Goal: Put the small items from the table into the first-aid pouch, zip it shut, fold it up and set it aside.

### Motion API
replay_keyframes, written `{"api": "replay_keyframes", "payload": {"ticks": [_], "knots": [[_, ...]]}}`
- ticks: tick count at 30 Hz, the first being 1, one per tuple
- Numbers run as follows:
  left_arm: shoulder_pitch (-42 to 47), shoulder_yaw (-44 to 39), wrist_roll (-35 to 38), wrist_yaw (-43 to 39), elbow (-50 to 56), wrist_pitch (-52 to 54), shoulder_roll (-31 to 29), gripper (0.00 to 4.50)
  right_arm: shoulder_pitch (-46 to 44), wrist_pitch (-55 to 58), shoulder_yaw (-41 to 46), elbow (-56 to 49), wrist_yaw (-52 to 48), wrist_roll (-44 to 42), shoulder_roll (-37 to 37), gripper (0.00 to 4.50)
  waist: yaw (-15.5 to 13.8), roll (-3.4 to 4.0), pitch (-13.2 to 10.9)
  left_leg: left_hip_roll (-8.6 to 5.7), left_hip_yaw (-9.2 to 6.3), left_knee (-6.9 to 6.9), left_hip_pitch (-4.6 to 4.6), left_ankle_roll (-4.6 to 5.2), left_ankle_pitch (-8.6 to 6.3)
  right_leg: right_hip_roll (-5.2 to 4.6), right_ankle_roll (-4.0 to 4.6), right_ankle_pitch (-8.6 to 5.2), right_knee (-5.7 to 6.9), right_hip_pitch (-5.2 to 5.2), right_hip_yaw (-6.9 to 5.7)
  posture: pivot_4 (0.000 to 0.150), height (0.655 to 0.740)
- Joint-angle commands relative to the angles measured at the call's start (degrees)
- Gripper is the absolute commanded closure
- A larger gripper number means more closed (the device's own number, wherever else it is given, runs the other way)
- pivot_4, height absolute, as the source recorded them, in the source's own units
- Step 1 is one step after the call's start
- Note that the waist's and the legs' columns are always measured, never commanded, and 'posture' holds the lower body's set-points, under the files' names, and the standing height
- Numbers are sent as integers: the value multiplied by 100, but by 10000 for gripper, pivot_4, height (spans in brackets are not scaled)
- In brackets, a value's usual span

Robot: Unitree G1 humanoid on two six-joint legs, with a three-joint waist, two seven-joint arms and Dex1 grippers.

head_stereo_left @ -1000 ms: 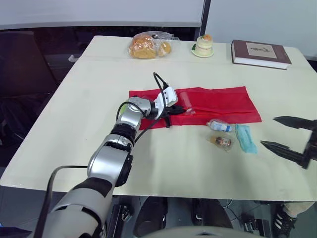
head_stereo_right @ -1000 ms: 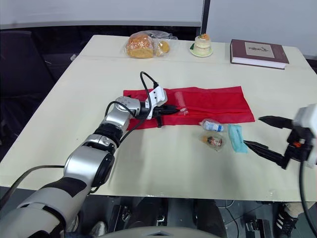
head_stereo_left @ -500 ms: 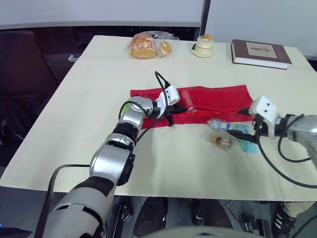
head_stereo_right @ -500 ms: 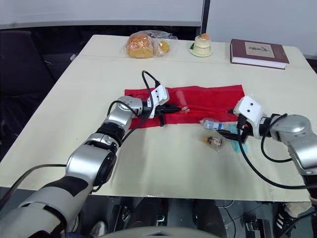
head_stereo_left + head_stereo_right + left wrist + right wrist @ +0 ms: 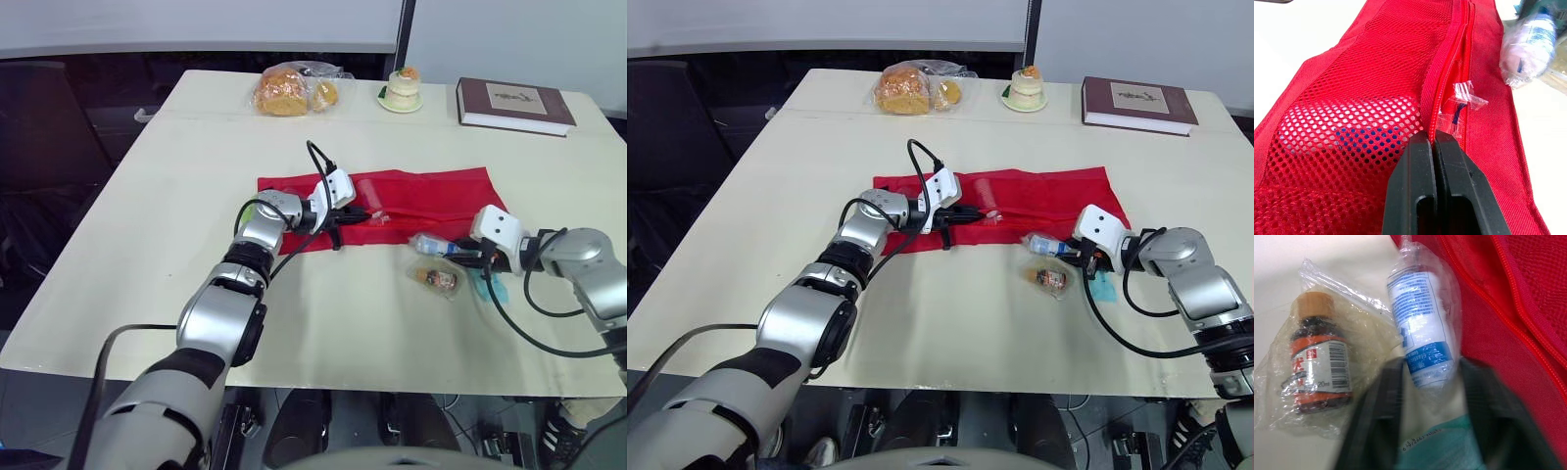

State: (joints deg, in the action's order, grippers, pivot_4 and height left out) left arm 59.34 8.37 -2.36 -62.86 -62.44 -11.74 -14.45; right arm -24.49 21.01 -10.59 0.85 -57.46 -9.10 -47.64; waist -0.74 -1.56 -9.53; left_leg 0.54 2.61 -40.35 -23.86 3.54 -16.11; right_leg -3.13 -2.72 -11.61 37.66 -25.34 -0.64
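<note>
Just swung in from 3 o'clock: right gripper now astride white bottle.
Closing around bottle's end, nothing gripped yet. Left gripper pinched tight on pouch zipper edge. White bottle at pouch's 5 o'clock edge, brown bottle at its 6 o'clock, both outside; pick looks imminent.

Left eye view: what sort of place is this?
Probably an office or meeting room: a long cream table, a dark chair beside it, and a hardcover book, bagged bread and a small cake along its far edge.
</note>
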Motion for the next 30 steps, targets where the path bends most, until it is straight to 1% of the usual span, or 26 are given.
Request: {"api": "replay_keyframes", "payload": {"ticks": [1,2,4,6,11,13,16,20,24,30], "knots": [[13,-58,50,-26,220,-41,-35,45000,-124,64,232,-213,-38,-78,11,44519,0,0,0,0,0,0,0,0,0,0,0,0,0,0,0,1500,7289],[11,-58,50,-25,221,-42,-33,45000,-126,88,261,-236,-39,-88,8,44519,-1,0,0,0,0,0,0,0,0,0,0,0,0,0,0,1500,7289],[15,-59,50,-16,212,-44,-26,45000,-130,458,449,-394,9,-386,130,44519,-1,0,0,0,0,0,0,0,0,0,0,0,0,0,0,1500,7289],[22,-65,56,-7,201,-46,-13,45000,-243,1075,675,-528,407,-596,396,44519,0,0,0,2,-1,0,0,-1,0,0,1,0,1,0,0,1500,7289],[45,-70,68,-2,197,-29,19,45000,-357,2494,550,-1058,1249,-405,643,44519,-5,1,1,2,-3,0,0,-1,0,-2,1,1,4,0,-3,1500,7289],[59,-70,69,-3,192,-27,23,45000,-435,2909,621,-1178,1706,-369,920,44519,0,1,1,2,-1,0,0,-1,0,-3,1,1,5,-1,-1,1500,7289],[79,-75,77,-11,197,-18,29,45000,-416,3188,488,-1453,2027,-217,1032,44519,1,3,1,2,-1,0,0,-1,0,-2,1,1,9,-4,0,1500,7289],[80,-81,110,-42,235,-2,73,45000,-445,3595,510,-1728,2622,-170,1528,44519,4,2,2,2,0,0,-2,0,0,-1,1,1,8,-4,-1,1500,7289],[16,-51,125,-152,316,2,111,45000,-446,3850,336,-1870,2908,-76,1749,44519,-7,3,1,1,-2,0,-3,0,0,-1,1,1,9,-4,-1,1500,7289],[-37,-11,123,-264,417,23,187,45000,-731,4159,393,-1583,3500,95,2221,44519,11,3,2,-1,-1,0,-3,0,0,-1,1,1,11,-6,0,1500,7289]]}}
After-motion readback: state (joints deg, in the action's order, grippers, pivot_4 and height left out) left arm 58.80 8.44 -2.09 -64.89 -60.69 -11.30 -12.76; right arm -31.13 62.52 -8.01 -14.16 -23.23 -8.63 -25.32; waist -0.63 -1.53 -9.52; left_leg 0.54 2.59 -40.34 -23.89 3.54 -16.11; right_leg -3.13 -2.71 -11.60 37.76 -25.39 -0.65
